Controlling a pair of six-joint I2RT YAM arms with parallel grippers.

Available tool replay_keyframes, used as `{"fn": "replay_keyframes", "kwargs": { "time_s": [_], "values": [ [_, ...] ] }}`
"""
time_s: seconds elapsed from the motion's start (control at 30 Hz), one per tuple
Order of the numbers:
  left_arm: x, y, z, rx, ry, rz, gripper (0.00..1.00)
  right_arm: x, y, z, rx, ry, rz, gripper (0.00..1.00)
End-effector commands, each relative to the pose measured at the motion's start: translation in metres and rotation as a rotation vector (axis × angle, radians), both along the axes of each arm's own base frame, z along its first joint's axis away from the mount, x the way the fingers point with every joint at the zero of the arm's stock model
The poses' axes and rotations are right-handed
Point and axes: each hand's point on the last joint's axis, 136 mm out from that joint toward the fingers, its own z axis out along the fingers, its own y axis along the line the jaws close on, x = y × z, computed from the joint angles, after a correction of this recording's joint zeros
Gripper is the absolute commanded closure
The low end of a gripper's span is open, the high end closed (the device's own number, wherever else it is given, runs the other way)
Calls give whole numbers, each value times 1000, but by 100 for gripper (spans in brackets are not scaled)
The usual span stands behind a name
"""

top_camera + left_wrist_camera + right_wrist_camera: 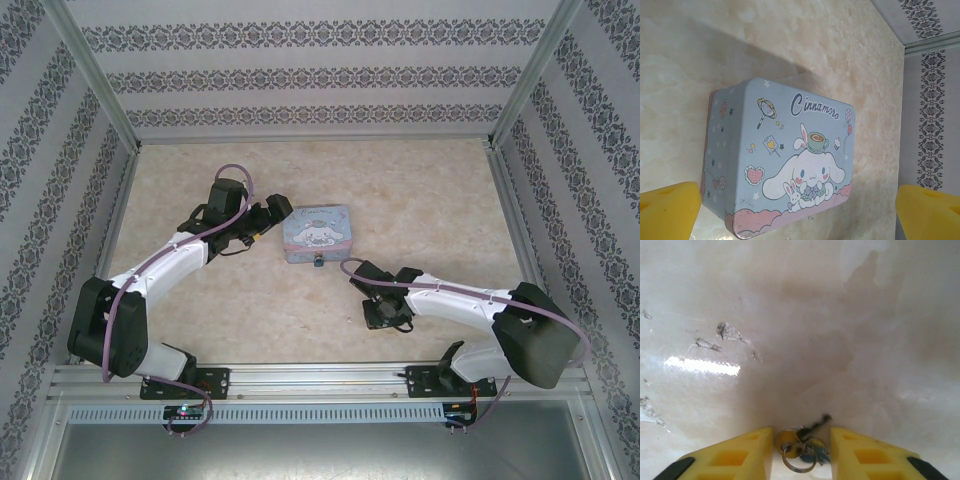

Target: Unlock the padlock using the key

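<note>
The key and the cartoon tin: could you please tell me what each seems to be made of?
The key: dark, dull metal by its thin, grey shaft, hung on a shinier wire ring. The tin: probably thin sheet metal with smooth printed paint, judging by rounded pressed corners and a rolled lid edge.
</note>
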Motion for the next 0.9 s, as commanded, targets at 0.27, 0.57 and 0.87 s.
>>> {"fn": "replay_keyframes", "kwargs": {
  "time_s": [0.27,0.57,0.87],
  "values": [
    [6,-7,4,-6,-5,-14,0,3,13,-11,51,11,-3,95],
    [2,-5,-5,48,23,-27,0,30,40,-5,70,-22,15,100],
    [-3,15,-13,128,69,58,0,48,56,11,136,-93,3,100]
  ]
}}
